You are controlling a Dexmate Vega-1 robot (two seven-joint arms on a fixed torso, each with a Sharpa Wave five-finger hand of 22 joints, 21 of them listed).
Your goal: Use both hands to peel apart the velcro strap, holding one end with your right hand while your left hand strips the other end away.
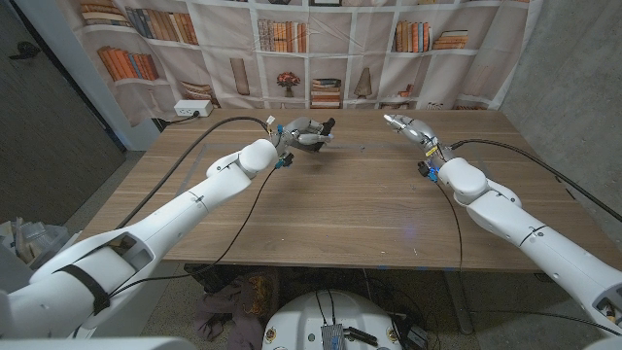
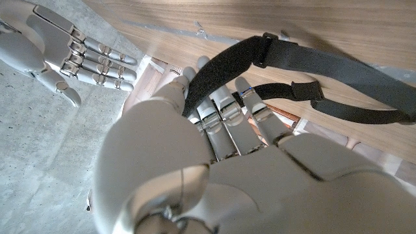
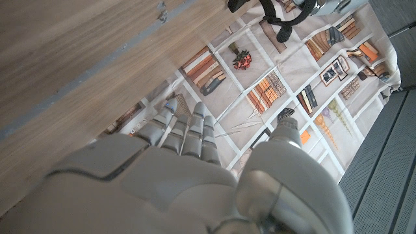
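In the upper middle of the head view, the left hand (image 1: 309,133) holds the black velcro strap (image 2: 305,71) alone above the tabletop (image 1: 350,209). The right hand (image 1: 410,127), open and empty, hovers well apart. Whether peeling is done, I cannot tell.

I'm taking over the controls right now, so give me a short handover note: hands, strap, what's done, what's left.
Left hand: raised over the far side of the table, holding the black velcro strap, which runs across its fingers.
Right hand: open, fingers straight, apart from the strap, holding nothing.
Done: the strap is picked up by the left hand.
Left: the right hand must take one end, then the left strips the other away.
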